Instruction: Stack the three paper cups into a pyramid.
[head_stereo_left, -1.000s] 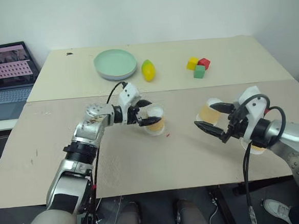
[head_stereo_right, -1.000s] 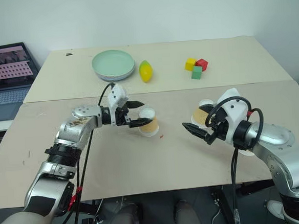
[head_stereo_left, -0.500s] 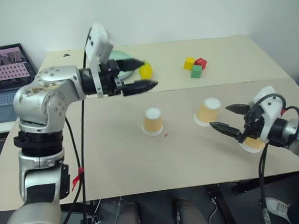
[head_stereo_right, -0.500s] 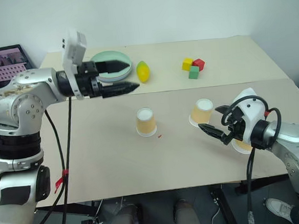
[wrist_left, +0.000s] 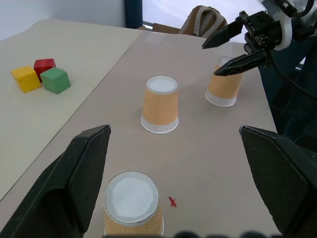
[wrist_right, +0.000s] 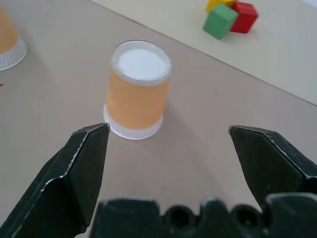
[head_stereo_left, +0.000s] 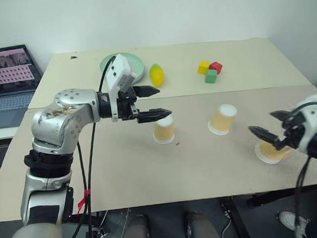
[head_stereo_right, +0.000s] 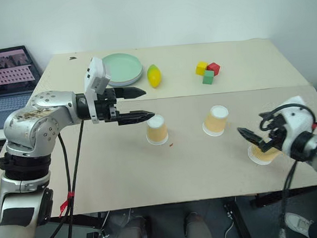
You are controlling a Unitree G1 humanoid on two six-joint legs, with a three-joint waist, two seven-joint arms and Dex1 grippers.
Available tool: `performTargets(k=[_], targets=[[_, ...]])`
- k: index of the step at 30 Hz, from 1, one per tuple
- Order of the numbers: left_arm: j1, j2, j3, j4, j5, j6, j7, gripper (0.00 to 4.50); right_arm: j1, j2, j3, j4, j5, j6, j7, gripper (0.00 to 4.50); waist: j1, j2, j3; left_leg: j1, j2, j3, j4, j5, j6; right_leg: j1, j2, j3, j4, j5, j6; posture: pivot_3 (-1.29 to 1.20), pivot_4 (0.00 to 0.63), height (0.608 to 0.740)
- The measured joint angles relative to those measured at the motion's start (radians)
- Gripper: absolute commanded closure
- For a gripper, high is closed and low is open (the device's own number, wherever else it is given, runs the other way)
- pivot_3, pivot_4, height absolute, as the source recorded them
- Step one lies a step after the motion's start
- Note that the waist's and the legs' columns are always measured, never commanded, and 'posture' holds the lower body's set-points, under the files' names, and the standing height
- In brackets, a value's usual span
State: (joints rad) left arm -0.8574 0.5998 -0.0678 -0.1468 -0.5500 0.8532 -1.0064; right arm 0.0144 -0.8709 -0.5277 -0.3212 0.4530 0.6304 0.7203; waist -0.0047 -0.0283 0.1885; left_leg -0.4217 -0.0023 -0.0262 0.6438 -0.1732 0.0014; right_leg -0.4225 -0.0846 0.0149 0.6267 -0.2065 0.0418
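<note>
White wall is backing a pale worktop [head_stereo_left: 124,170] made of two joined boards, with a laptop [head_stereo_left: 6,80] sitting off its left end. Three paper cups are standing upside down, well apart from one another. The left cup [head_stereo_left: 163,129] is sitting just below and beyond the tips of the left gripper [head_stereo_left: 154,102], whose fingers are spread wide and holding nothing while hovering above the surface. The middle cup [head_stereo_left: 222,119] is standing between the two arms; in the right wrist view it [wrist_right: 137,96] is lying ahead of the open fingers, between their lines but not yet within them. The right cup [head_stereo_left: 273,150] is sitting beside and partly behind the right gripper [head_stereo_left: 267,123], whose fingers are also parted and empty. A green plate [head_stereo_left: 123,67], a lemon [head_stereo_left: 156,74] and some coloured blocks [head_stereo_left: 210,70] are lying far beyond both sets of fingers.

No pyramid is forming yet; the two base cups are still needing to be brought side by side. Risks from here: the light cups are likely tipping or sliding if a finger is nudging a wall before closing, and squeezing hard may be crushing the thin paper. The right cup, so near that arm, may be getting knocked off the near edge. A base with a gap too wide would be letting the top cup fall through.
</note>
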Motion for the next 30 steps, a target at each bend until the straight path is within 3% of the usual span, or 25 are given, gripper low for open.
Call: performTargets(k=[7,12,20,26,30], targets=[[-0.007,-0.006,-0.002,0.008,-0.003,0.000,-0.011,0.07,0.129,0.016,-0.163,0.033,0.002,-0.024,0.043,0.00,-0.005,0.000,0.000,0.001,0.000,0.001,0.000,0.000,0.000,0.000,0.000,0.001,0.000,0.000,0.000,0.00,0.150,0.740],[-0.007,-0.014,-0.005,0.008,-0.002,0.000,-0.009,0.07,0.103,0.026,-0.151,0.035,0.006,-0.034,0.041,0.00,-0.016,0.000,0.000,0.001,0.000,0.002,0.000,0.000,0.000,0.000,0.000,0.003,0.000,0.000,0.000,0.00,0.150,0.740],[0.007,-0.019,-0.008,0.003,-0.002,0.000,0.017,0.07,-0.213,-0.024,0.083,-0.030,0.042,0.015,0.010,0.00,-0.016,0.000,0.000,0.002,0.001,0.002,0.000,0.000,0.000,0.000,0.002,0.004,0.001,0.001,0.000,0.00,0.150,0.740],[0.043,-0.013,0.002,-0.025,-0.003,0.003,0.054,0.07,-0.374,0.069,0.330,0.082,-0.013,0.009,-0.011,0.00,-0.006,0.000,0.000,0.000,0.000,0.001,0.000,0.000,0.000,-0.001,0.002,0.003,0.000,0.001,0.000,0.00,0.150,0.740],[0.047,-0.002,0.010,-0.056,-0.010,0.012,0.063,0.07,-0.422,0.116,0.419,0.208,-0.073,-0.042,-0.013,0.00,-0.006,0.000,0.000,-0.001,0.000,0.001,0.001,0.000,0.000,-0.001,0.002,0.004,0.000,0.001,0.000,0.00,0.150,0.740]])
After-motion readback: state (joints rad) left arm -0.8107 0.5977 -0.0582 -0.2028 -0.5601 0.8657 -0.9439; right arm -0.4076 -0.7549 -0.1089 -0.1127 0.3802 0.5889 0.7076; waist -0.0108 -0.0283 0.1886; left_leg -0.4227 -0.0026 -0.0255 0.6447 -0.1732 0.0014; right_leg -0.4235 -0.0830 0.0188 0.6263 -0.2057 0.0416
